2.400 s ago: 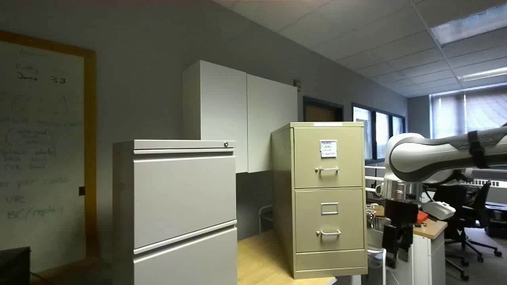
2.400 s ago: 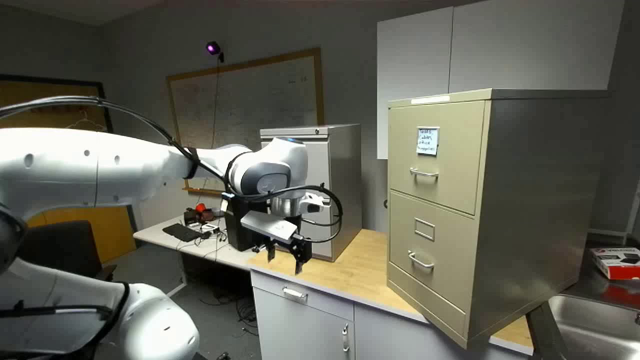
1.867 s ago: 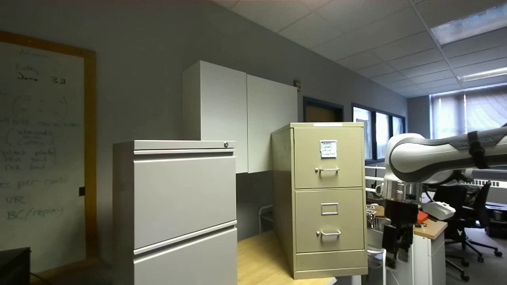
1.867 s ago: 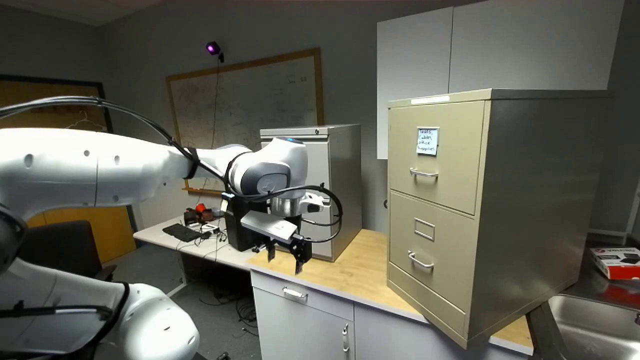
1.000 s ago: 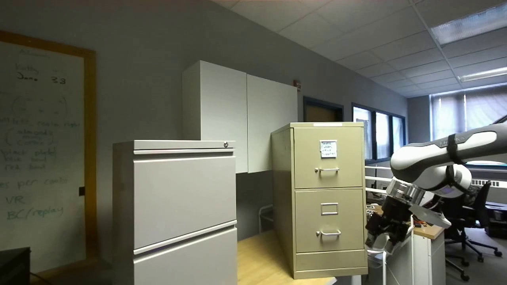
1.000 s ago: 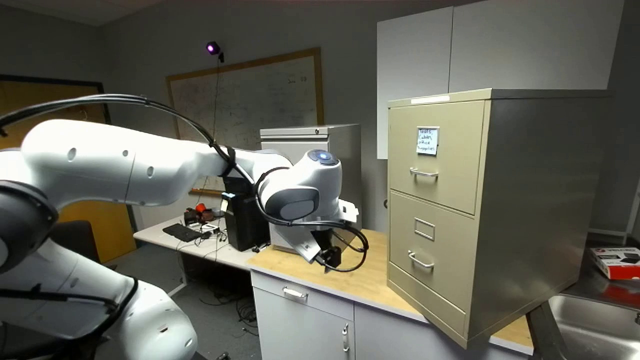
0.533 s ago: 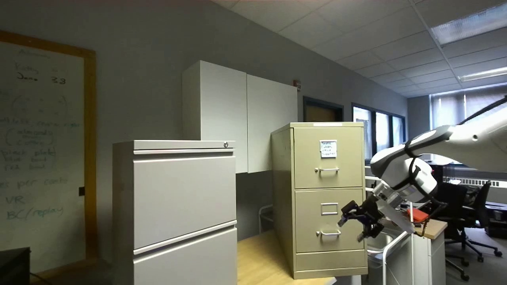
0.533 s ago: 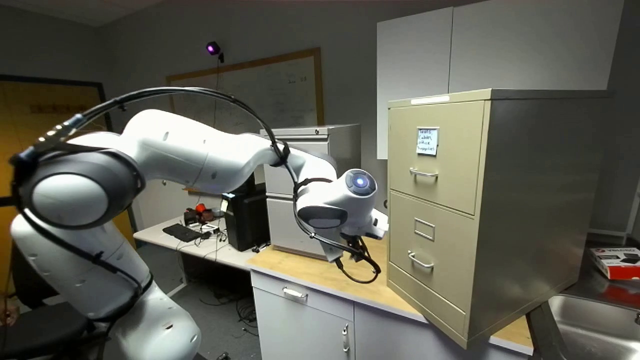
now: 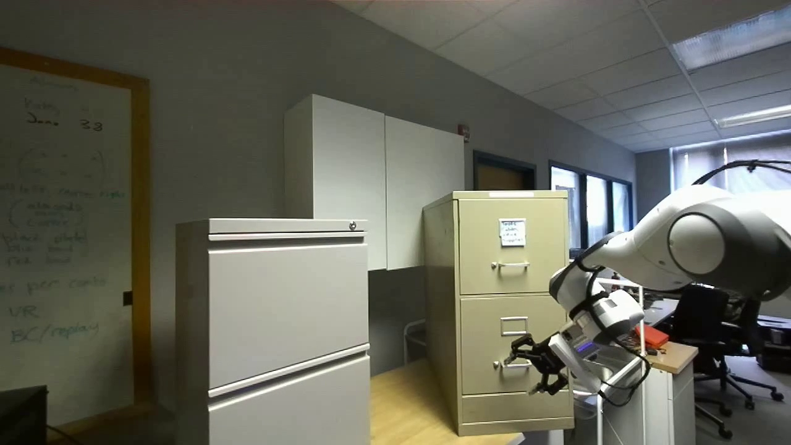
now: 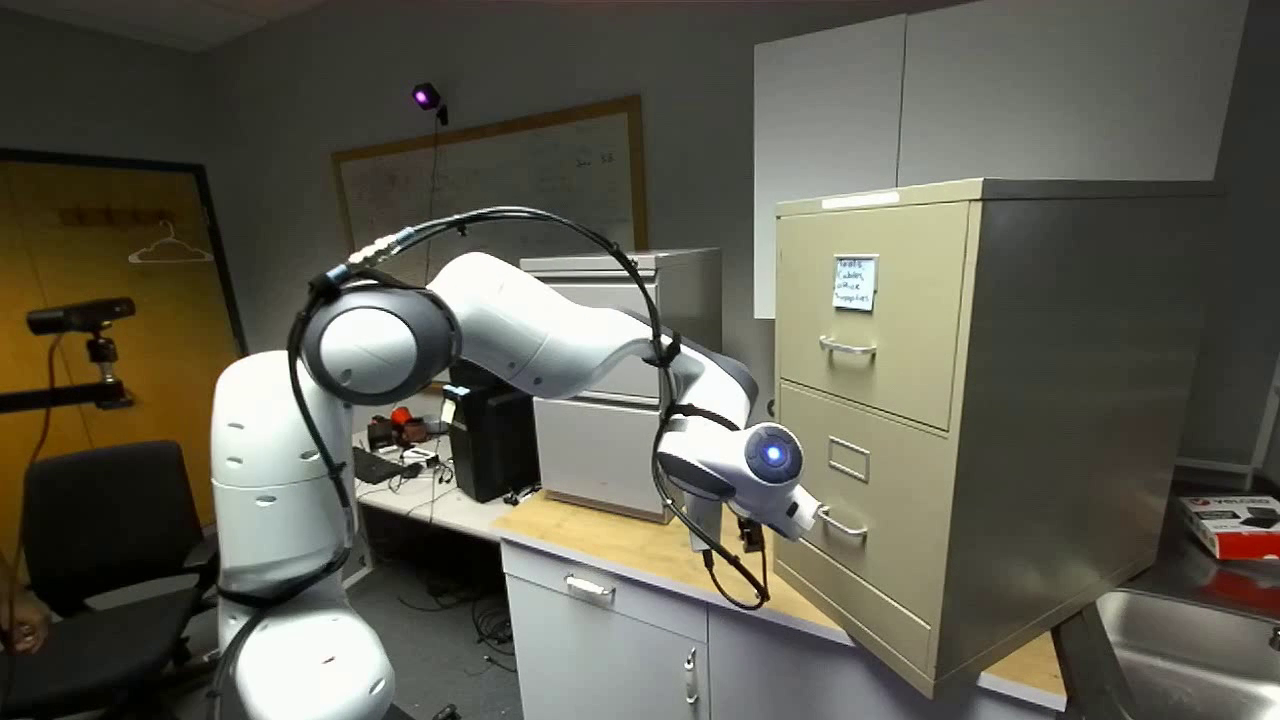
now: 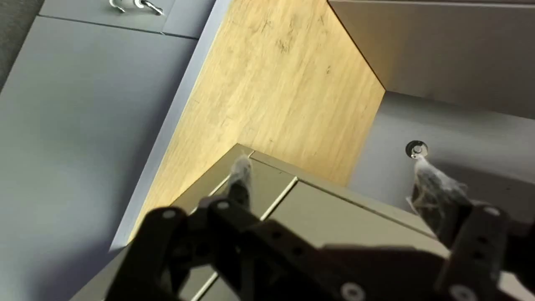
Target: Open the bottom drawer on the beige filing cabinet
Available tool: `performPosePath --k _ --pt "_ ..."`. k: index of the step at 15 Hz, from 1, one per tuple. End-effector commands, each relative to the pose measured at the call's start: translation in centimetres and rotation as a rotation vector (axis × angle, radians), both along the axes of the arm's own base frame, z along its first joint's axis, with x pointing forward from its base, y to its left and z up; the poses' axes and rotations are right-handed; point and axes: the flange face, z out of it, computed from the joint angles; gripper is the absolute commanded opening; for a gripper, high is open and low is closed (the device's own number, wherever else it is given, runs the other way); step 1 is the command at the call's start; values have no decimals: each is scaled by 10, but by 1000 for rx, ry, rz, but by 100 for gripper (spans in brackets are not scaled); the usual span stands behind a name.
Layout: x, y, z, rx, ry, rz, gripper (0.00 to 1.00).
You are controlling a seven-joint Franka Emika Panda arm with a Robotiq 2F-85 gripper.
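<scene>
wrist view has the gripper (image 11: 330, 161) spread wide. in both exterior views the bottom drawer (image 10: 890, 490) is closed, low on the beige filing cabinet (image 10: 1070, 420). can't tell if the gripper's touching its handle (image 10: 842, 522).

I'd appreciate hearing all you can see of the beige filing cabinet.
The beige filing cabinet looks metal and stands upright on the wooden counter, partly overhanging its edge. Its upper drawer, bearing a handwritten white label, and bottom drawer, bearing a label frame, are shut; each has a silver handle. The open gripper hangs nearby; whether they touch is unclear.
</scene>
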Motion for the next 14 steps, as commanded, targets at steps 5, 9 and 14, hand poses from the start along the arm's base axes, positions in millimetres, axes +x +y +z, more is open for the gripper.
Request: performPosePath --k 5,9,14 --pt "20 -50 -43 87 -11 -183 100" --pt "18 -76 -61 163 -55 -311 100" --pt "32 -85 -72 246 -97 -424 100"
